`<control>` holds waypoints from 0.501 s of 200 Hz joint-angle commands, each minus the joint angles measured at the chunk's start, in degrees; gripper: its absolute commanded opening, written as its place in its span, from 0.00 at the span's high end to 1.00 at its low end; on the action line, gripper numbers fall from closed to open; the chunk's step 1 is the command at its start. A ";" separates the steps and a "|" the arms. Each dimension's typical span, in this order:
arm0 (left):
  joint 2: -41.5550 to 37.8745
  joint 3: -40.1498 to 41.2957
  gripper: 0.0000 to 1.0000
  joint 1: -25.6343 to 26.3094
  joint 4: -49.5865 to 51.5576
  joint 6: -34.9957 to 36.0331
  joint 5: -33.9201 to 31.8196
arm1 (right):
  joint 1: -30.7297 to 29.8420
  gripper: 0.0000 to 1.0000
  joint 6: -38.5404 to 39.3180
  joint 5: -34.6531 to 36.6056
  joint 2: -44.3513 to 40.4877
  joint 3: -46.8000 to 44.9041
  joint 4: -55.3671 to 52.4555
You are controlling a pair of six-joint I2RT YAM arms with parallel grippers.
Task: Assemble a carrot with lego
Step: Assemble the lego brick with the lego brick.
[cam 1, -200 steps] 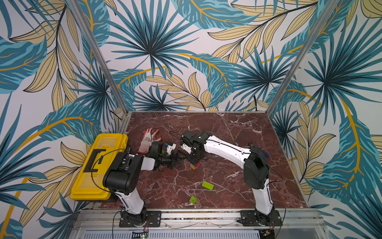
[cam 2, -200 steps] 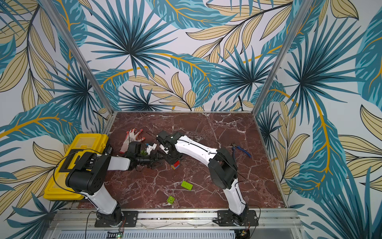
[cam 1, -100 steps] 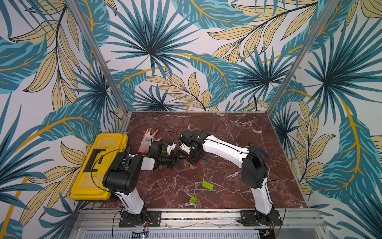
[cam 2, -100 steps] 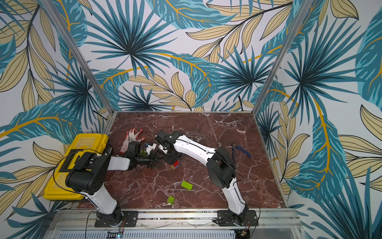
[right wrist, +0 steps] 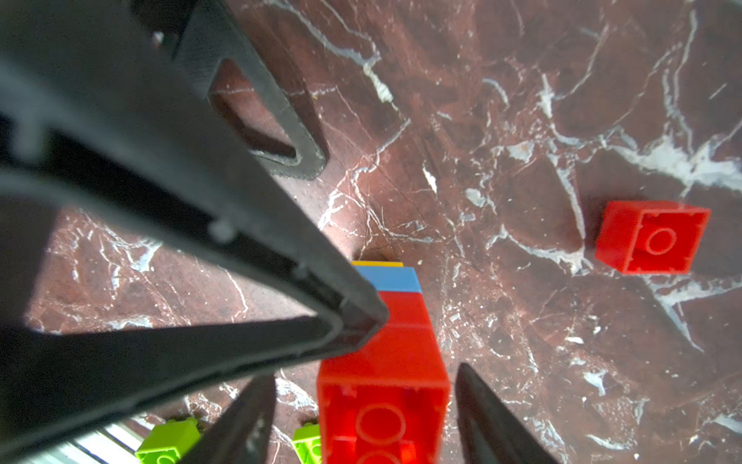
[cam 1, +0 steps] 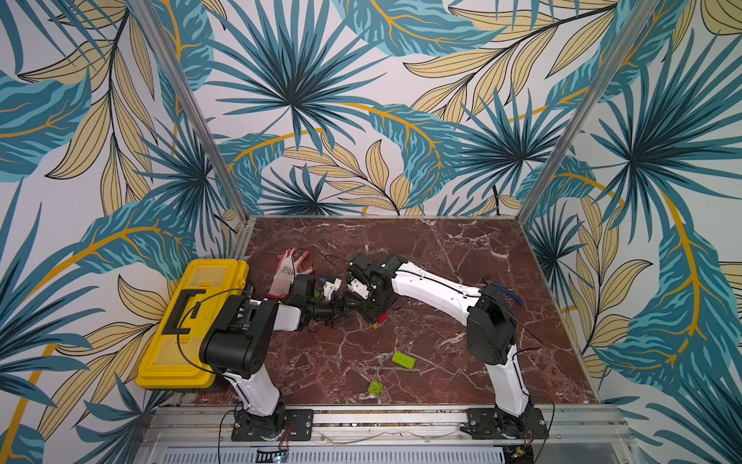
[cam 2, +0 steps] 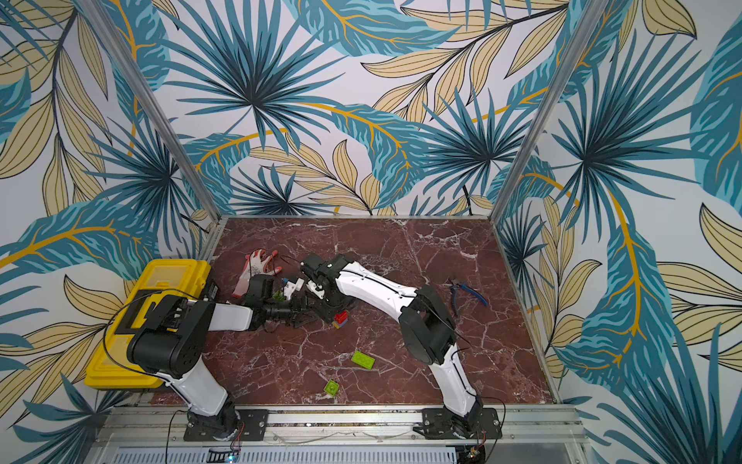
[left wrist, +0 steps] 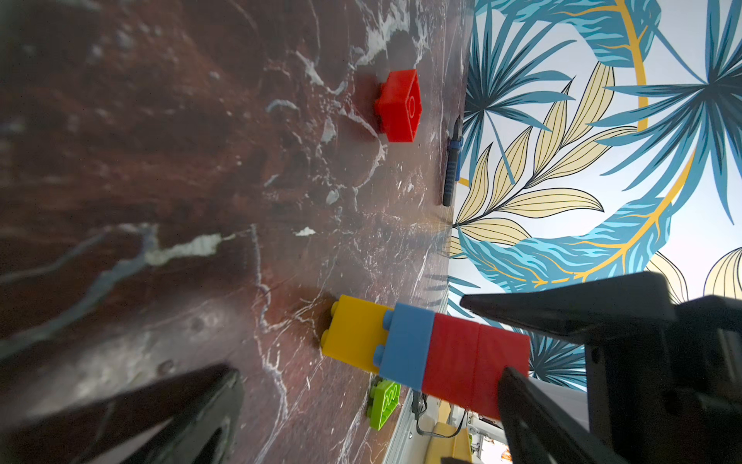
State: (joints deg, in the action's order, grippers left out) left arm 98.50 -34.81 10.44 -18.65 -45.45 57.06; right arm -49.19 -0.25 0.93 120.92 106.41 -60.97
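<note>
The carrot (cam 1: 380, 319) (cam 2: 340, 319) is a stack of lego with a yellow brick on the table, then blue, then two red (left wrist: 425, 349). My right gripper (right wrist: 367, 371) points down over it and is open. Its fingers (right wrist: 490, 422) flank the top red brick (right wrist: 381, 381) with a gap on each side. My left gripper (left wrist: 369, 371) lies low beside the stack and is wide open. Its upper fingertip (right wrist: 361, 321) sits against the red bricks. A loose red brick (right wrist: 652, 239) (left wrist: 399, 106) lies nearby. Two lime green bricks (cam 1: 404, 358) (cam 1: 374, 387) lie nearer the front.
A yellow toolbox (cam 1: 188, 321) stands at the left edge, with a red and white glove (cam 1: 287, 269) behind the left arm. Blue pliers (cam 2: 467, 295) lie behind the right arm's elbow. Patterned walls close in the table on three sides.
My right gripper's jaws have spread apart from the top red brick and its elbow has shifted slightly left. The left arm and the stack have stayed put.
</note>
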 commanded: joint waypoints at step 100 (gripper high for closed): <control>-10.98 5.00 0.01 -1.21 -0.24 0.02 -6.86 | 16.13 0.01 -2.17 -1.49 -19.95 -19.09 8.88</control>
State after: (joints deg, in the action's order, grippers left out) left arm 88.27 -30.74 9.63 -18.61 -45.47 51.55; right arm -31.57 -1.93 0.45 101.16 93.32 -51.66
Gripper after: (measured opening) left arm 0.995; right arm 0.993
